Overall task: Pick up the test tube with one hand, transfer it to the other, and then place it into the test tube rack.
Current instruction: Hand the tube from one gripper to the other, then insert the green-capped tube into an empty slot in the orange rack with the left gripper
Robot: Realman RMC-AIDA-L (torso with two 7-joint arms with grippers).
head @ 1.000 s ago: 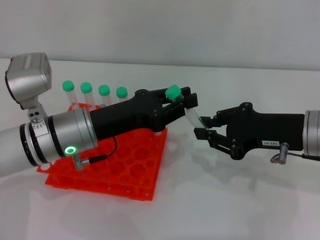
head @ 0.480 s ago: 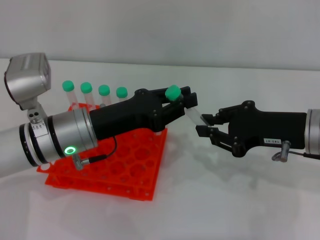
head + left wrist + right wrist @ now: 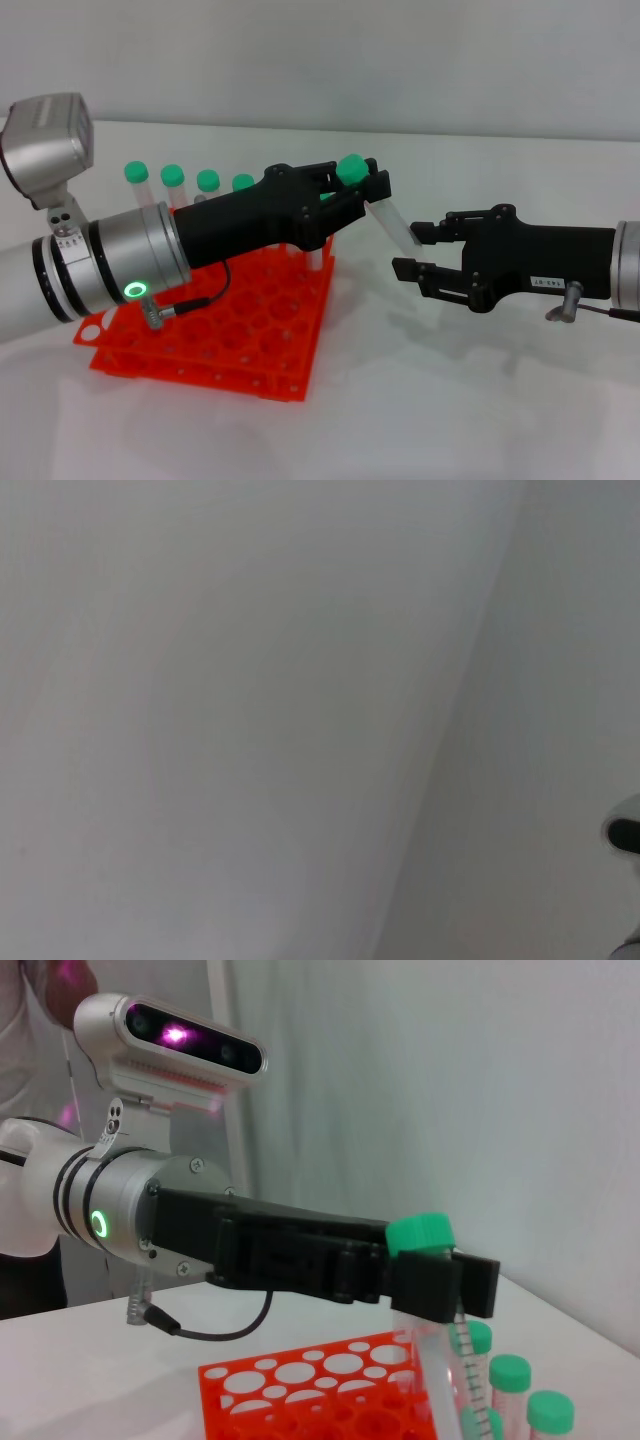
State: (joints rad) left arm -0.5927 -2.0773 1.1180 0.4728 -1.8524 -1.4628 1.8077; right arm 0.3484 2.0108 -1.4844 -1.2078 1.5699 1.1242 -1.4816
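Observation:
The test tube (image 3: 392,221), clear with a green cap (image 3: 350,168), hangs tilted in the air just right of the rack. My left gripper (image 3: 362,195), the one with the green-lit ring, is shut on it just below the cap. My right gripper (image 3: 412,250), black and boxy, stands open at the tube's lower tip, and its fingers (image 3: 428,231) no longer clamp the tube. The orange-red test tube rack (image 3: 215,345) lies under my left arm. The right wrist view shows the same capped test tube (image 3: 443,1370) held by the left gripper (image 3: 432,1285) above the rack (image 3: 290,1395).
Several green-capped tubes (image 3: 173,178) stand in the rack's far row, partly hidden behind my left arm; some of these tubes (image 3: 510,1385) also show in the right wrist view. The white table (image 3: 450,400) spreads right of the rack. The left wrist view shows only a pale surface.
My right gripper has opened, let go of the tube's lower end and drawn back slightly to the right. The left gripper keeps the tube and has risen a little.

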